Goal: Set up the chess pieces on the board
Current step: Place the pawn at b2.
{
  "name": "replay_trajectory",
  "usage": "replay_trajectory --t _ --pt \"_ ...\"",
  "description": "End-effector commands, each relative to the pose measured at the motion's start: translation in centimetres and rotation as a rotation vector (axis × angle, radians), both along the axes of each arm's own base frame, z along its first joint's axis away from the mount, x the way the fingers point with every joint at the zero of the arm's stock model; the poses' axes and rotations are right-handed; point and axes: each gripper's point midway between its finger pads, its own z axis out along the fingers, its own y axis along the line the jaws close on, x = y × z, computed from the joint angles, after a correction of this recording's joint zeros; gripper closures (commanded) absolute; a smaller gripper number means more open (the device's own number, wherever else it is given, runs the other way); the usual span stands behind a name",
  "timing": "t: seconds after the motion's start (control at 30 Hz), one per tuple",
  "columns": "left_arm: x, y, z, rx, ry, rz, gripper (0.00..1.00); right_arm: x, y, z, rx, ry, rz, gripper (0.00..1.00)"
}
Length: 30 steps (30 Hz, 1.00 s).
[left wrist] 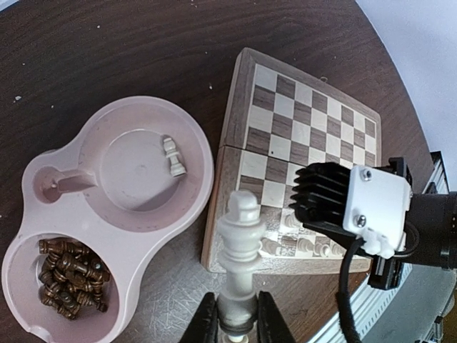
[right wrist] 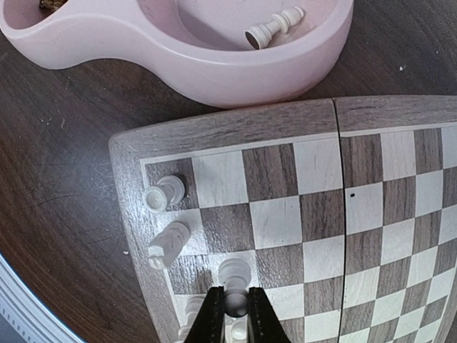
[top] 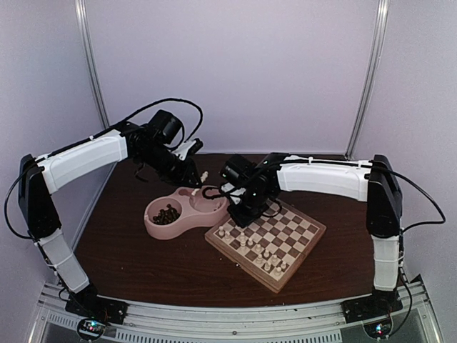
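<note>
The wooden board (top: 305,227) lies right of centre, with several cream-white pieces (top: 251,246) along its near-left edge. My left gripper (top: 196,171) hovers above the pink dish. In the left wrist view it (left wrist: 237,323) is shut on the base of a tall white piece (left wrist: 241,239), held in the air. My right gripper (top: 240,213) is over the board's left corner. In the right wrist view it (right wrist: 235,309) is shut on a white pawn (right wrist: 235,274) over a square in the second row. Two white pieces (right wrist: 164,194) stand at the board's corner (right wrist: 214,128).
The pink double-bowl dish (top: 187,221) sits left of the board, touching it. One bowl holds a lying white piece (left wrist: 172,156), also seen in the right wrist view (right wrist: 274,26). The other bowl holds several dark brown pieces (left wrist: 70,275). The right arm's wrist (left wrist: 357,207) hangs over the board.
</note>
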Motion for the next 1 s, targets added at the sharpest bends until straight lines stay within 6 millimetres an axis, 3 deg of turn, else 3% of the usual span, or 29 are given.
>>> replay_trajectory --t 0.0,0.97 --pt "0.3 0.4 1.2 -0.015 -0.047 0.009 0.83 -0.1 1.1 -0.3 0.009 0.018 0.026 0.92" --pt "0.6 1.5 1.3 0.022 -0.085 0.046 0.83 0.3 2.3 -3.0 -0.029 0.044 0.04 0.89"
